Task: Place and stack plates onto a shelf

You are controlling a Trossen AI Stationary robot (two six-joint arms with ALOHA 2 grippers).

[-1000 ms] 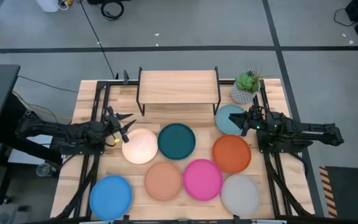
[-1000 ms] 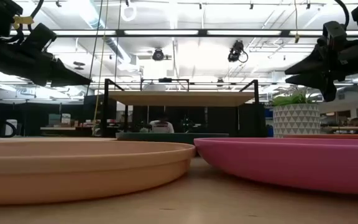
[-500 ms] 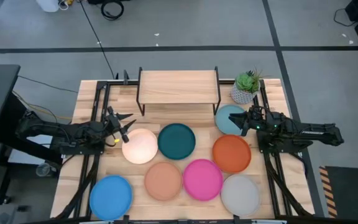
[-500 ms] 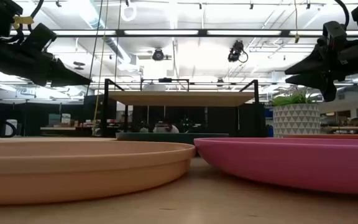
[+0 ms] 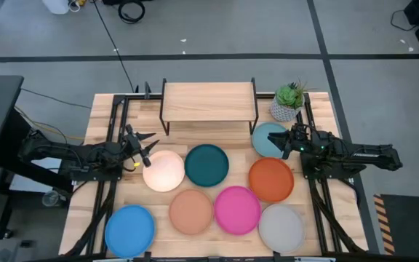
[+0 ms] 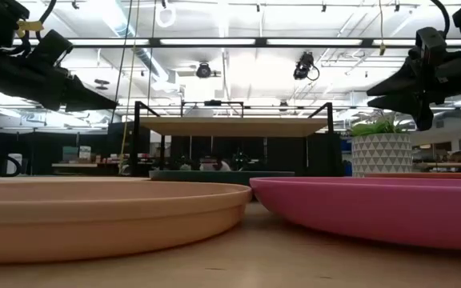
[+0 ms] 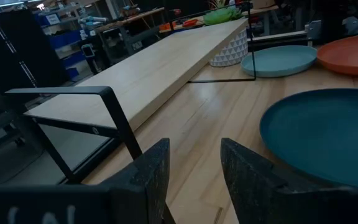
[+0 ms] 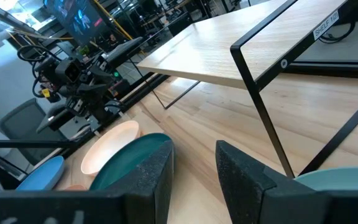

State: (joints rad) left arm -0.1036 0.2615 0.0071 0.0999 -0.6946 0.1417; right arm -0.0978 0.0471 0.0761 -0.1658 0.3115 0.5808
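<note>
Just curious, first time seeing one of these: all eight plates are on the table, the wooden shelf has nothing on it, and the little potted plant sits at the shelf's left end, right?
Nearly. The high view shows the potted plant by the shelf's right end.

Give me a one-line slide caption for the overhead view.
Eight plates lie unstacked on the table before the bare shelf; left gripper by the cream-white plate, right gripper over the pale blue plate.

Wooden table (image 5: 99,120): shelf (image 5: 209,101) and potted plant (image 5: 289,101) at far edge; eight plates (image 5: 206,165) lie nearer, unstacked.
</note>
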